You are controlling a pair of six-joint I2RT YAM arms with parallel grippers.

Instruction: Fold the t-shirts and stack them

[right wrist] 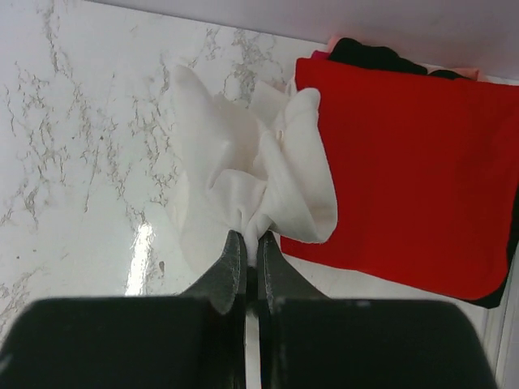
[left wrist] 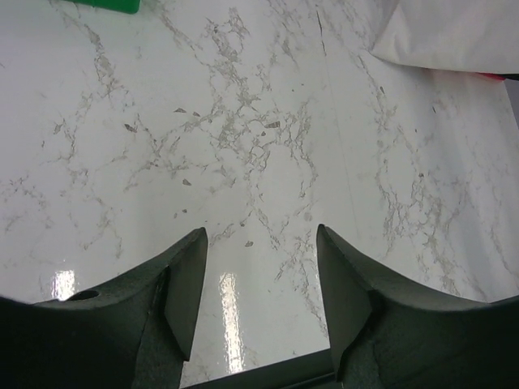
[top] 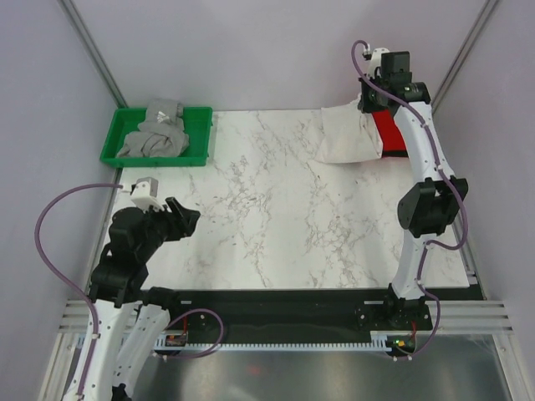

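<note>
A folded white t-shirt [top: 349, 136] hangs above the far right of the table, partly over a red t-shirt [top: 389, 133]. My right gripper [top: 374, 98] is shut on a bunched edge of the white shirt [right wrist: 251, 174]. In the right wrist view the red shirt [right wrist: 405, 170] lies flat on top of a black one [right wrist: 369, 55], with a pink edge showing. A grey t-shirt [top: 159, 134] lies crumpled in the green tray [top: 117, 138]. My left gripper [top: 185, 215] is open and empty over bare marble [left wrist: 259, 146] at the near left.
The green tray stands at the far left corner. Metal frame posts rise at both far corners. A black rail runs along the table's near edge. The white shirt's edge [left wrist: 454, 36] shows at the top right of the left wrist view.
</note>
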